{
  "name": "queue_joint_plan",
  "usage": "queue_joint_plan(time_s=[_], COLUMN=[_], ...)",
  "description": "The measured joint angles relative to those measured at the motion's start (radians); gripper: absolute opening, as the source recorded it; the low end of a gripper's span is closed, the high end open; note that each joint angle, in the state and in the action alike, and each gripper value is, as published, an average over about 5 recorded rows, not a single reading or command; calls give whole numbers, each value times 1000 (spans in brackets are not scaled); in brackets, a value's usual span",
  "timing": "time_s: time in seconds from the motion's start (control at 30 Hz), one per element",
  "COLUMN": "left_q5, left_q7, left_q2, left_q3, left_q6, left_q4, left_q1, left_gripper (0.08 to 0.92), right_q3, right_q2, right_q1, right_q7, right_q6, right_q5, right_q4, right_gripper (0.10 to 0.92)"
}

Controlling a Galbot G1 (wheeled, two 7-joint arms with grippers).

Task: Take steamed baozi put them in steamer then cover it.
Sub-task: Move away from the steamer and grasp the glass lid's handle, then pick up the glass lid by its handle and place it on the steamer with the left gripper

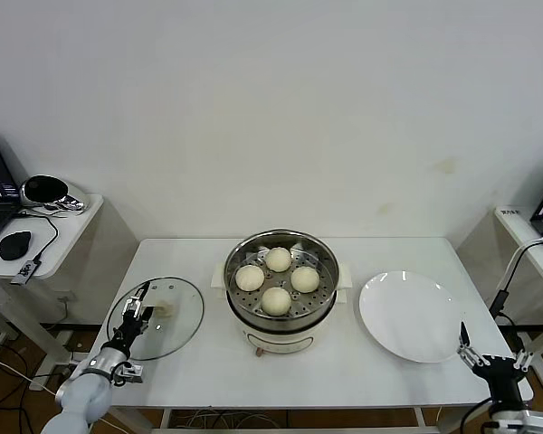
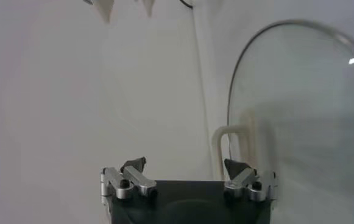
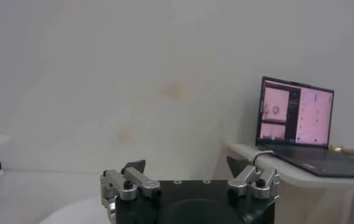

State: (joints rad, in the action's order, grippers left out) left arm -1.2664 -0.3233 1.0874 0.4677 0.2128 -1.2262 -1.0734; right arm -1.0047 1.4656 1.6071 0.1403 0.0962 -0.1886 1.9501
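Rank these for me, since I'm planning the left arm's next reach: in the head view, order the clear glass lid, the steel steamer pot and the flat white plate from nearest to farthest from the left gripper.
1. Clear glass lid: directly under the open left gripper, table's left side.
2. Shiny steel steamer pot: table's centre, holding four cream-white buns.
3. Flat white plate: far right, near the right gripper.

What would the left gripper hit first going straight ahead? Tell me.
Most likely the cover. The open left gripper points along the table toward it, and the left wrist view shows the lid's cream handle just ahead of one finger. Depth is unclear, so the gripper might pass just above the glass.
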Motion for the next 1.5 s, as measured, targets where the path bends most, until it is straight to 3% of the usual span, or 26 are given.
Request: queue_joint_plan(time_s=[0.27, 1.03, 1.23, 1.5], left_q5=[-6, 24, 45, 106], left_q7=[-3, -11, -17, 34], left_q2=[9, 4, -9, -41], left_q3=[-14, -12, 14, 42], left_q6=[5, 6, -34, -212], left_q4=[42, 95, 8, -265], left_q1=[47, 70, 14, -129], left_gripper=[791, 148, 123, 123], right_q3=[5, 15, 21, 39], right_q2=[5, 9, 8, 12], right_q1=[3, 0, -1, 8], right_q7=[5, 17, 18, 19], right_q6=[3, 2, 5, 14], right_q5=[5, 13, 18, 32], right_q4=[-10, -16, -19, -12], right_gripper=[823, 823, 823, 823])
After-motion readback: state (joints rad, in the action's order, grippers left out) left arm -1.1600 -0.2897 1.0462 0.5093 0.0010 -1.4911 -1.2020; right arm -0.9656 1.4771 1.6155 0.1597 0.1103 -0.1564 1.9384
